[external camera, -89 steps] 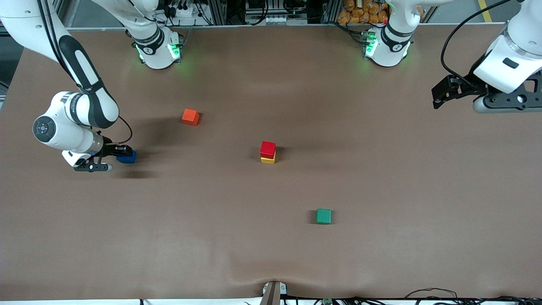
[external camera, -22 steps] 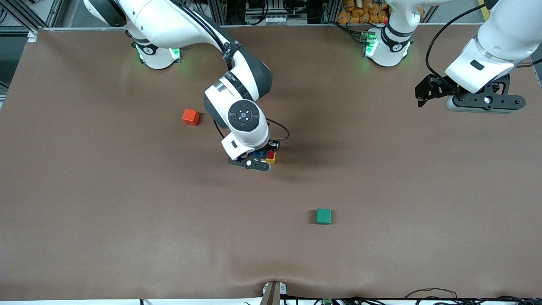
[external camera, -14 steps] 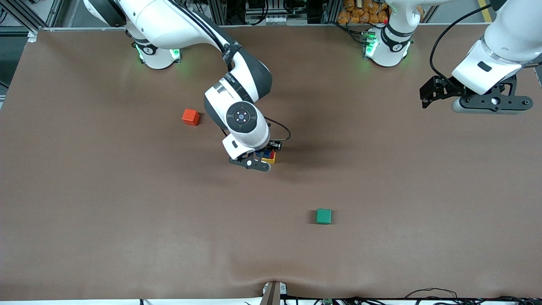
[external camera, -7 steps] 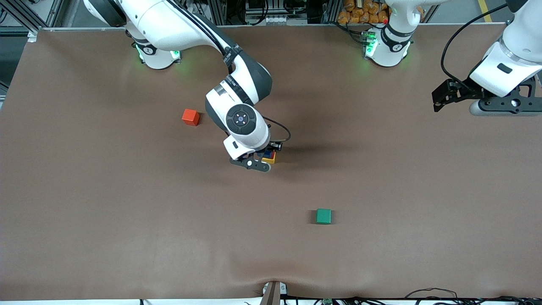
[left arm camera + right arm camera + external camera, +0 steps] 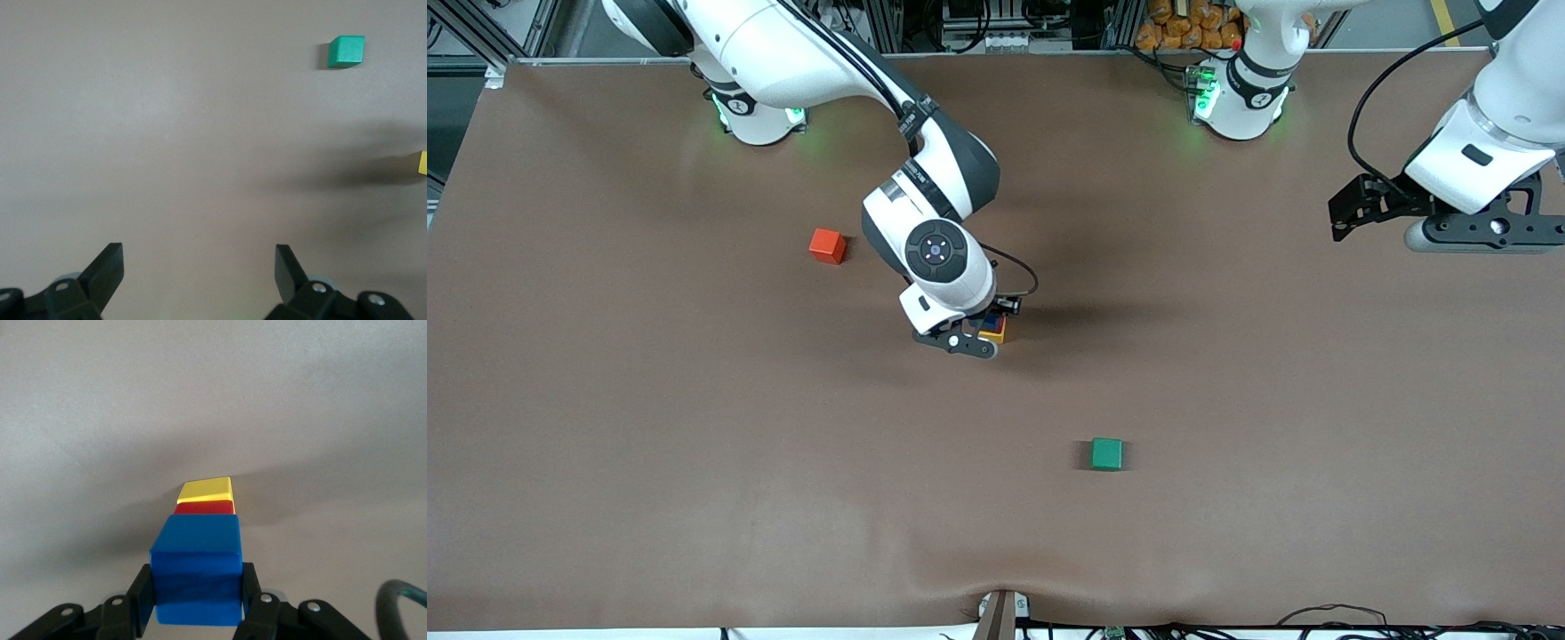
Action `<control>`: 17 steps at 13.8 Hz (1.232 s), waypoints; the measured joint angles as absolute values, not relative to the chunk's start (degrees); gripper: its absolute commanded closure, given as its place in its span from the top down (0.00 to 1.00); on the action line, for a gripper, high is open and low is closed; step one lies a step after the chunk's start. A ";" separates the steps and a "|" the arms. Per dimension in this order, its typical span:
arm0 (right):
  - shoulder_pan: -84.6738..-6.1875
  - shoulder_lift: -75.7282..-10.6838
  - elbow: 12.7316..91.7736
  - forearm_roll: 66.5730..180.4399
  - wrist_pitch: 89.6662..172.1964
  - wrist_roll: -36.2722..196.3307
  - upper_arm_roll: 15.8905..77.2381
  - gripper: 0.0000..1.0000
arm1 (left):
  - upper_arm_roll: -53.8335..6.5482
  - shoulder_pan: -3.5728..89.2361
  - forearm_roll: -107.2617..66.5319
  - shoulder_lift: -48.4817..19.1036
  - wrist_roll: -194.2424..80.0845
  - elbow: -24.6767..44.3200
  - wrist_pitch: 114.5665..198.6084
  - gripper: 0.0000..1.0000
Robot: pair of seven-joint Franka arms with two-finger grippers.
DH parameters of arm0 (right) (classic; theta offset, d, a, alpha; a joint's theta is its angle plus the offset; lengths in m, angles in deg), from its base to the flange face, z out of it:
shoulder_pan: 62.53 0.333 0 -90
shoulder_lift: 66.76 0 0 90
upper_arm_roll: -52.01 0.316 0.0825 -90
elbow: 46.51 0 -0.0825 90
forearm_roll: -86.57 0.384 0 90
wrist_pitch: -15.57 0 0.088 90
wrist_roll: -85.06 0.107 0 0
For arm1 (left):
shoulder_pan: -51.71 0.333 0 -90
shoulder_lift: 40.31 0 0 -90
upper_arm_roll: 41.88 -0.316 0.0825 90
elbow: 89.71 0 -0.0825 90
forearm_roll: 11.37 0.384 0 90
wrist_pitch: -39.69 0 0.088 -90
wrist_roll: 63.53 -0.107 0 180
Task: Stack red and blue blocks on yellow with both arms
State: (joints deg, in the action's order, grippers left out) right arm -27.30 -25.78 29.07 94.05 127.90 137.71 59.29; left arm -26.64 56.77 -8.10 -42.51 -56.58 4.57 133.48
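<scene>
My right gripper (image 5: 197,593) is shut on the blue block (image 5: 197,577) and holds it over the stack in the middle of the table. Under it the red block (image 5: 207,509) sits on the yellow cube (image 5: 205,490). I cannot tell whether blue touches red. In the front view the right gripper (image 5: 985,331) and wrist cover most of the stack; only a bit of the yellow cube (image 5: 994,337) shows. My left gripper (image 5: 1344,213) hangs open and holds nothing, in the air over the left arm's end of the table, with its fingers (image 5: 107,270) spread wide.
An orange-red cube (image 5: 827,245) lies toward the right arm's end, farther from the front camera than the stack. A green cube (image 5: 1107,453) lies nearer the camera than the stack and shows as the green cube (image 5: 346,51) in the left wrist view.
The right gripper has carried the blue block from near the right arm's end of the table to over the red and yellow stack. The left arm has drifted slightly at its end of the table, still open.
</scene>
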 measured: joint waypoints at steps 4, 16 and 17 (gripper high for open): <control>-27.14 -25.78 29.23 94.05 127.78 137.71 59.32 1.00 | -26.33 56.61 -8.10 -42.51 -56.58 4.54 133.50 1.00; -32.48 -31.14 24.17 94.09 117.37 137.71 59.08 1.00 | -25.61 56.44 -8.10 -42.73 -56.58 4.51 133.21 1.00; -34.49 -32.05 22.54 94.09 114.10 137.64 59.08 1.00 | -25.57 56.43 -8.10 -42.81 -56.58 4.51 133.17 1.00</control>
State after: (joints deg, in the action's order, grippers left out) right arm -34.49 -32.05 22.54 94.09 114.10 137.64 59.08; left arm -25.57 56.43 -8.10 -42.81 -56.58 4.51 133.17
